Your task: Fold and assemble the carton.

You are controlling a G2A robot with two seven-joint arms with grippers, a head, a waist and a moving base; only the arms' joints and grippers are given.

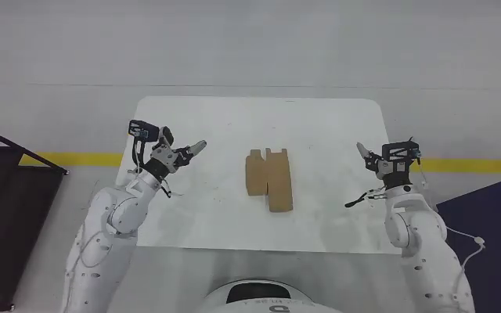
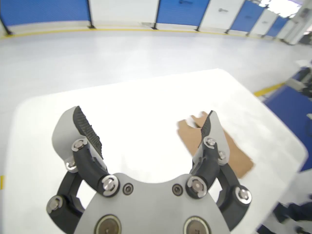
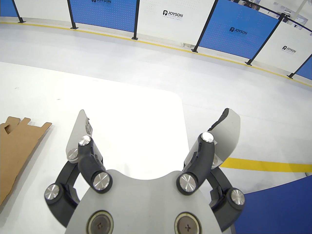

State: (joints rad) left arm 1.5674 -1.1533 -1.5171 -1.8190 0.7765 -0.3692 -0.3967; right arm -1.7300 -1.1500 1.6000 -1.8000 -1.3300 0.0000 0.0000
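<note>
Fingers (image 2: 87,132) of the left gripper (image 2: 145,113) stand spread wide and hold nothing, and the right gripper (image 3: 154,112) likewise has its fingers (image 3: 229,135) parted and bare. Seen from above, the carton (image 1: 268,178) lies flat near the middle of the white table (image 1: 329,125). It is an unfolded brown cardboard blank with notched tabs at its 12 o'clock end and its right half reaching further toward 6 o'clock. The left gripper (image 1: 184,149) sits over the table's 9 o'clock side, pointing toward 3 o'clock, well apart from the carton. The right gripper (image 1: 372,155) sits at the table's 3 o'clock edge, also well apart from it. A yellow floor line (image 1: 458,165) runs out past the table at 3 and 9 o'clock. In the wrist views, the carton (image 2: 236,157) (image 3: 17,147) rests on the table (image 2: 146,93) (image 3: 121,103), with a fence of blue and white panels (image 3: 170,13) standing across the pale floor behind.
</note>
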